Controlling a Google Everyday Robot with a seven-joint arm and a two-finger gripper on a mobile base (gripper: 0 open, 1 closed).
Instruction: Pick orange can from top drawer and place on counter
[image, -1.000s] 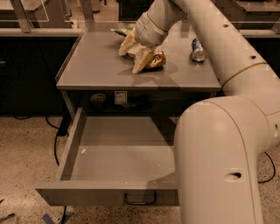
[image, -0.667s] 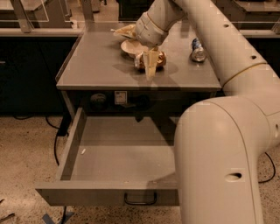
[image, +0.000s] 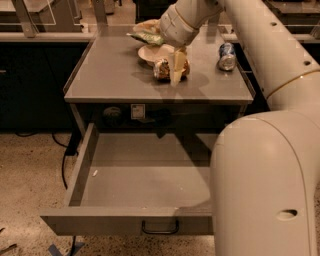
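Raised above counter (image: 110, 75), hand (image: 174, 75) partly hides orange can (image: 161, 69) (grip unclear).

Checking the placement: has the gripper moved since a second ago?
Yes. The gripper, at the orange can on the counter, rose slightly.

The floor (image: 30, 170) is speckled stone, beige and brown, under dim warm light. A black cable (image: 63, 165) runs over it on the left, and near the bottom left lies what is perhaps a piece of blue tape (image: 55, 248). On the far left stands a dark cabinet (image: 30, 85) with a pale long top (image: 45, 36). The gripper (image: 176, 65) hangs low over the far middle of the counter (image: 110, 75).
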